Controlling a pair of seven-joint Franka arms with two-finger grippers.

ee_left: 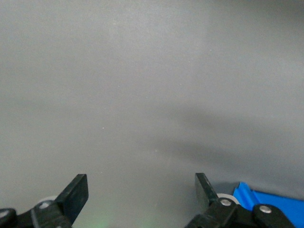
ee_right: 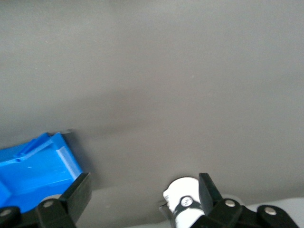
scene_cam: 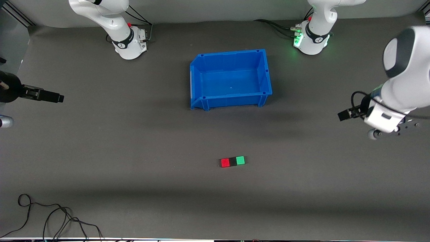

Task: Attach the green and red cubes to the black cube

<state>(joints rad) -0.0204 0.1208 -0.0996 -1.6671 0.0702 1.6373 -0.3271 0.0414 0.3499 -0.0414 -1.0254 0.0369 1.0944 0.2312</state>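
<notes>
The red cube (scene_cam: pixel 225 162), the black cube (scene_cam: pixel 232 161) and the green cube (scene_cam: pixel 240 160) lie touching in one row on the grey mat, the black one in the middle, nearer to the front camera than the blue bin. My left gripper (scene_cam: pixel 343 115) hangs over the mat at the left arm's end of the table, far from the cubes; in the left wrist view it (ee_left: pixel 141 190) is open and empty. My right gripper (scene_cam: pixel 59 98) hangs over the right arm's end, also far off; in the right wrist view it (ee_right: pixel 145 190) is open and empty. Neither wrist view shows the cubes.
An empty blue bin (scene_cam: pixel 231 101) stands mid-table between the arm bases and the cubes; a corner of it shows in the left wrist view (ee_left: pixel 270 204) and the right wrist view (ee_right: pixel 38 166). Loose cables (scene_cam: pixel 50 218) lie at the front corner at the right arm's end.
</notes>
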